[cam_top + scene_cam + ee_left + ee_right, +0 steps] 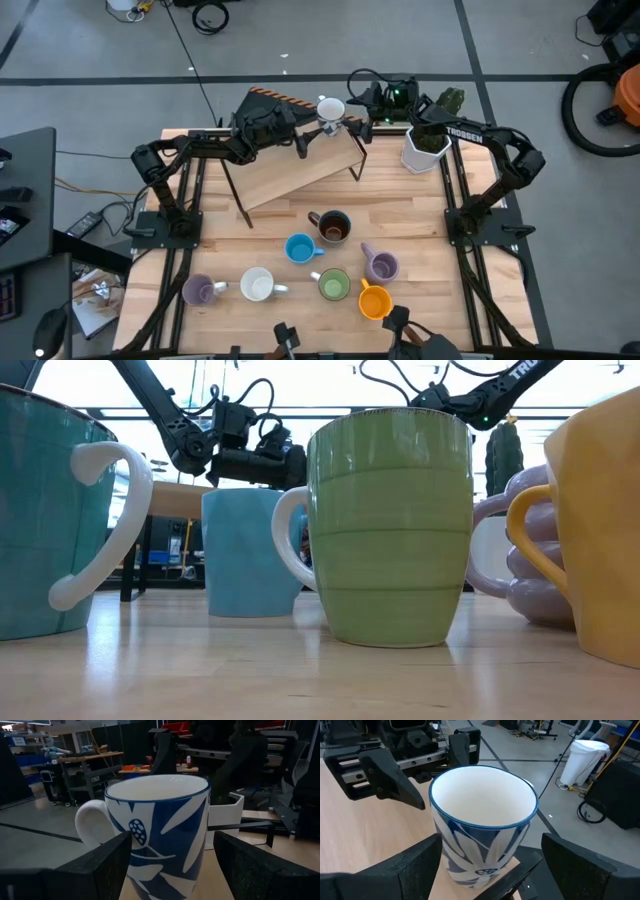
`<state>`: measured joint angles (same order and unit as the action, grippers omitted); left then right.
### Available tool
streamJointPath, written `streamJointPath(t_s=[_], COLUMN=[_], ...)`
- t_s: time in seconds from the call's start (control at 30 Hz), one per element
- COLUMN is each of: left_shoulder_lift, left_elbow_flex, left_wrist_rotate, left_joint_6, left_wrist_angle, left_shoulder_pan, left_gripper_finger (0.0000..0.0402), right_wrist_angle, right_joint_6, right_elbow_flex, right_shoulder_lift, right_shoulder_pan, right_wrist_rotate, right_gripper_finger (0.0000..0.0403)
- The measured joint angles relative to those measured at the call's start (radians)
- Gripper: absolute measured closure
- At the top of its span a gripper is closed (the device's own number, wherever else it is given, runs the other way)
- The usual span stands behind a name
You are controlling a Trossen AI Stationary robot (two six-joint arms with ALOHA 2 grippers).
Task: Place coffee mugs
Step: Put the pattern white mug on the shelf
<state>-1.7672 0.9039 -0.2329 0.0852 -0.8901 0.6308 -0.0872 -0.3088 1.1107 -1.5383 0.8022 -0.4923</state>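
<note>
From above, both tools meet at the white mug (331,108) on the raised shelf (300,165). Left wrist: left tool (172,865) spread wide around it, not gripping. Right wrist: right tool (490,865) likewise open beside the mug (482,820).

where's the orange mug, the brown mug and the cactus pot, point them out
orange mug (373,301), high view, on its open top
brown mug (335,228), high view, on its dark inside
cactus pot (421,153), high view, on its white side wall
</note>
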Motion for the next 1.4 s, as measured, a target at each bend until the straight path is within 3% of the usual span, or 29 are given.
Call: streamJointPath(t_s=[0.77,1.4], left_shoulder_lift=[0.000,0.044], left_elbow_flex=[0.000,0.001], left_wrist_rotate=[0.013,0.011], left_joint_6=[0.004,0.018], left_wrist_angle=[0.006,0.101], left_shoulder_pan=[-0.005,0.023], left_gripper_finger=[0.0114,0.0114], right_wrist_angle=[-0.009,0.075], right_joint_6=[-0.006,-0.039], right_elbow_flex=[0.000,0.001], right_shoulder_lift=[0.000,0.071], right_shoulder_pan=[-0.025,-0.047], right_wrist_rotate=[0.130,0.125], right_gripper_finger=[0.0056,0.0056])
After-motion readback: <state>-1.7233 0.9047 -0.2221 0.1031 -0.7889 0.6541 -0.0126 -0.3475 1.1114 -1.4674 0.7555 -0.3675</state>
